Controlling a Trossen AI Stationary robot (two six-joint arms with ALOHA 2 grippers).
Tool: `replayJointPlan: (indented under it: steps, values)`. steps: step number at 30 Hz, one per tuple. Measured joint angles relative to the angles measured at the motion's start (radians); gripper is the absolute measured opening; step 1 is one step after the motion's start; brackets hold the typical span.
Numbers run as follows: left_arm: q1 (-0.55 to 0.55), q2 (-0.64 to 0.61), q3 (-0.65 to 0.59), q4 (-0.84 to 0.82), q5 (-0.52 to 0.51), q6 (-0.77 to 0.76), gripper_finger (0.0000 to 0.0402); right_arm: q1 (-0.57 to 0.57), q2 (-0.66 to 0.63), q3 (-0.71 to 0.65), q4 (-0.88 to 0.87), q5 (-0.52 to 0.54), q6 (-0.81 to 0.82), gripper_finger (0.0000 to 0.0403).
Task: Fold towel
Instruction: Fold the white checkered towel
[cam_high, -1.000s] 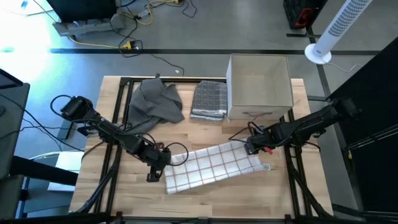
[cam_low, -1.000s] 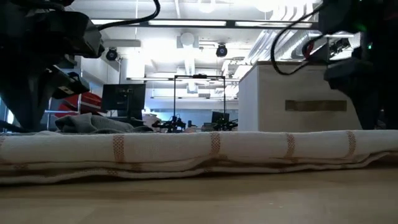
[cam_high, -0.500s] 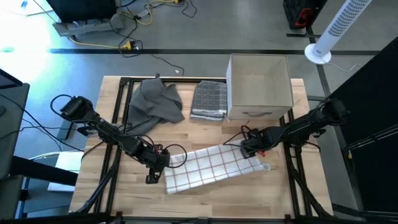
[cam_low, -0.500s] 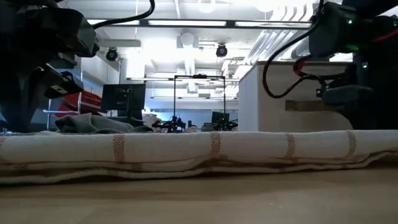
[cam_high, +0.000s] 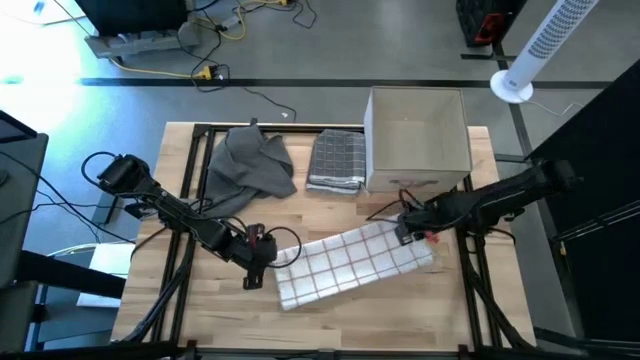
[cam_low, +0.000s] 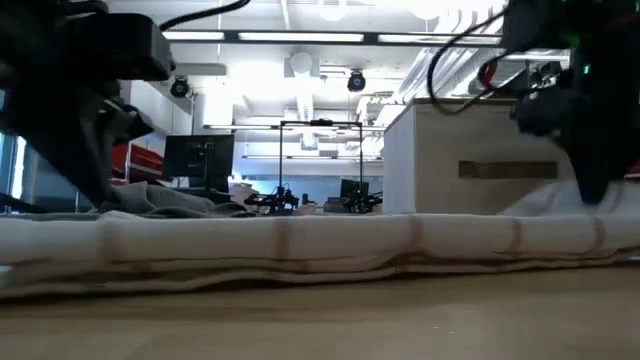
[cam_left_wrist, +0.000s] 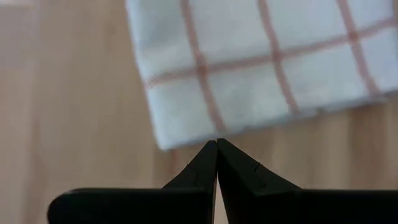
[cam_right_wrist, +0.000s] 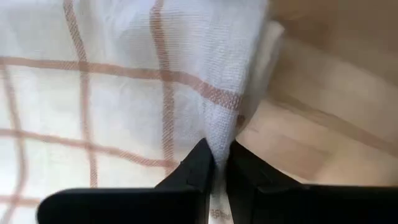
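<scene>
Left arm: enters from the left edge of the high view and reaches toward lower centre. Its left end effector (cam_high: 262, 262) sits low over the tabletop (cam_high: 330, 310), just beside the near-left end of the towel (cam_high: 352, 265). In the left wrist view the two dark fingers (cam_left_wrist: 200, 167) are pressed together tip to tip with nothing between them; the towel's corner (cam_left_wrist: 261, 68) lies just beyond the tips, on bare wood.

Towel: white with a thin red-brown check, folded into a long band, lying at a slant across the lower centre of the high view, its right end higher in the frame than its left. In the low view it spans the full width as a flat layered strip (cam_low: 300, 245), rising slightly at the right end.

Upper part of the tabletop, left to right: a crumpled grey cloth (cam_high: 250, 165), a folded grey checked cloth (cam_high: 336, 160), and a white box (cam_high: 416, 138) in the upper right.

Right arm: enters from the right edge of the high view. Its right end effector (cam_high: 408, 232) is at the towel's upper-right end, below the box. In the right wrist view the fingers (cam_right_wrist: 200, 165) are closed nearly together with a raised ridge of towel fabric (cam_right_wrist: 221, 93) pinched between them, bare tabletop visible beside it.

A white tower fan (cam_high: 545, 45) stands on the floor at upper right.
</scene>
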Motion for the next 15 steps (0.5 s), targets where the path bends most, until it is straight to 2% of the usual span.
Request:
replayJointPlan:
  steps: [5, 9, 12, 15]
  values:
    - [0.010, 0.000, 0.000, 0.061, -0.101, 0.005, 0.0003, -0.016, -0.063, 0.126, -0.119, 0.037, -0.032, 0.0017]
    - [0.019, 0.008, 0.000, 0.190, -0.145, 0.051, 0.0008, -0.024, -0.057, 0.194, -0.139, 0.093, -0.050, 0.0017]
    - [0.030, 0.024, 0.000, 0.277, -0.119, 0.075, 0.0031, -0.037, -0.050, 0.218, -0.133, 0.115, -0.071, 0.0017]
    - [0.034, 0.044, 0.000, 0.292, -0.051, 0.008, 0.0069, -0.049, -0.050, 0.220, -0.134, 0.112, -0.080, 0.0017]
